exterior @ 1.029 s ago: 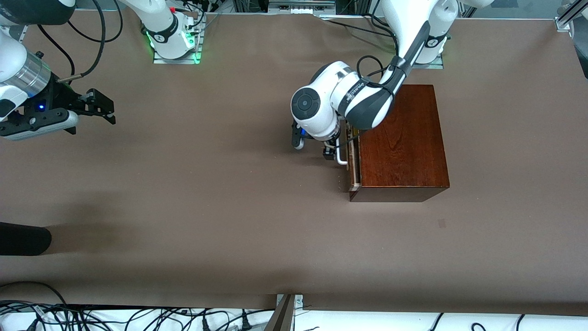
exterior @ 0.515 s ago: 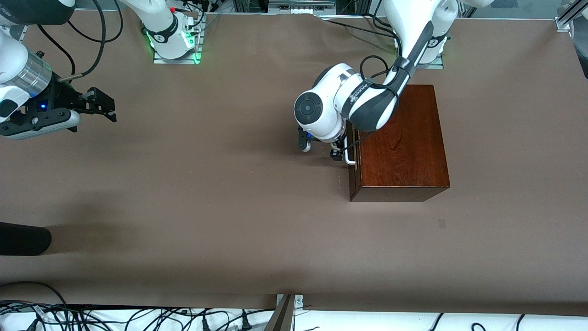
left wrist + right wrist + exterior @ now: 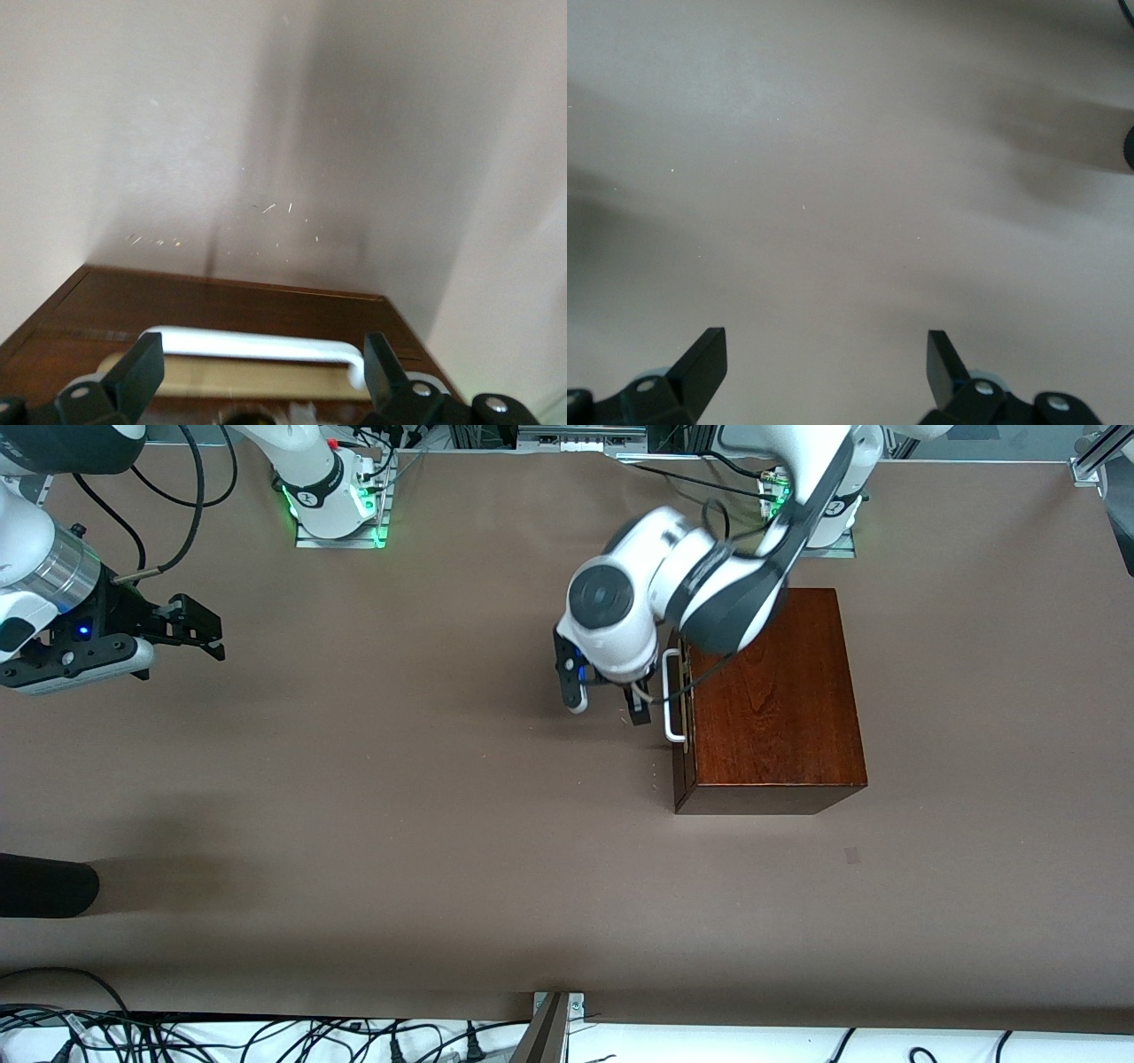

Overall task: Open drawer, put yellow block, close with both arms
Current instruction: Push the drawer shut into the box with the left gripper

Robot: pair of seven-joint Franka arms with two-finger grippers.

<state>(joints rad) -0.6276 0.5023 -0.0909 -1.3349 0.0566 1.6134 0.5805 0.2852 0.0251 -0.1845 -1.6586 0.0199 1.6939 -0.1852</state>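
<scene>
The mahogany box (image 3: 775,691) stands toward the left arm's end of the table. Its drawer (image 3: 679,766) looks pushed in, the dark front level with the box. The white handle (image 3: 673,695) stands free of any grip. My left gripper (image 3: 634,710) hangs open just in front of the handle, not touching it. In the left wrist view the handle (image 3: 257,343) lies between the spread fingers of my left gripper (image 3: 260,381). My right gripper (image 3: 208,638) waits open and empty over bare table at the right arm's end; the right wrist view shows my right gripper (image 3: 827,367) above plain table. The yellow block is out of view.
A dark rounded object (image 3: 44,886) pokes in at the right arm's end, nearer the front camera. Cables (image 3: 266,1036) and a metal bracket (image 3: 554,1027) run along the near edge. The arm bases (image 3: 337,496) stand at the table's edge farthest from the front camera.
The drawer went from slightly open to pushed in. My left gripper then came off the handle and rose, drawing back from the drawer front. The right arm barely moved.
</scene>
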